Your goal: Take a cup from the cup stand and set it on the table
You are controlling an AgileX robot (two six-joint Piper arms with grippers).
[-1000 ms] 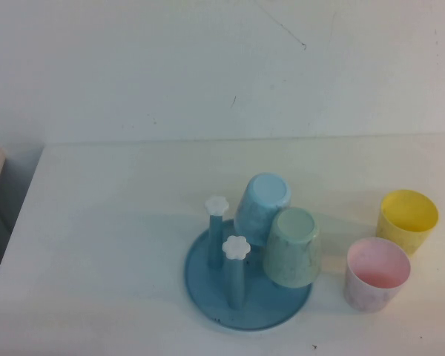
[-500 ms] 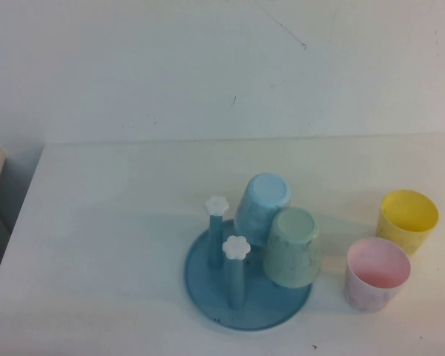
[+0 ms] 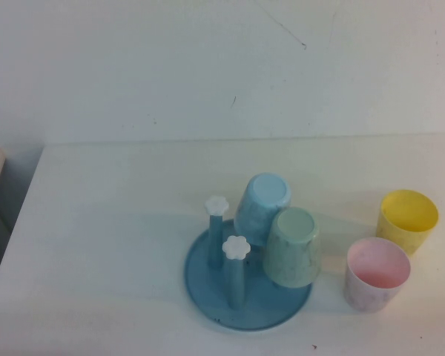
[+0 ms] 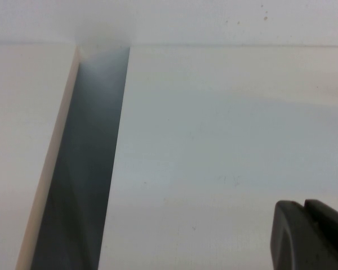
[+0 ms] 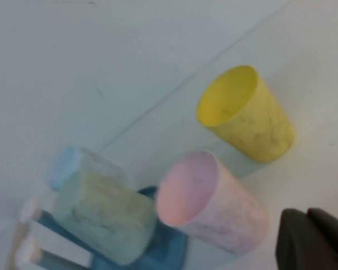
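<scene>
The table [image 3: 104, 222] is carrying the cup stand [image 3: 208, 285], where the cup [image 3: 292, 247] is sitting upside down beside a light blue cup [image 3: 261, 208]. A pink cup [image 3: 376, 274] and yellow cup [image 3: 406, 220] are standing just right. Left gripper [image 4: 312, 233] is hovering over bare tabletop, right gripper [image 5: 312, 239] near the pink cup; their jaws are shut.

No legible text or markings anywhere.

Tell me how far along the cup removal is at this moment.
Done: the yellow cup and pink cup stand upright on the table. In hand: nothing; the left gripper is over bare tabletop, and the right gripper is near the pink cup. Left: the mint-green cup and light blue cup sit inverted on the cup stand.
</scene>
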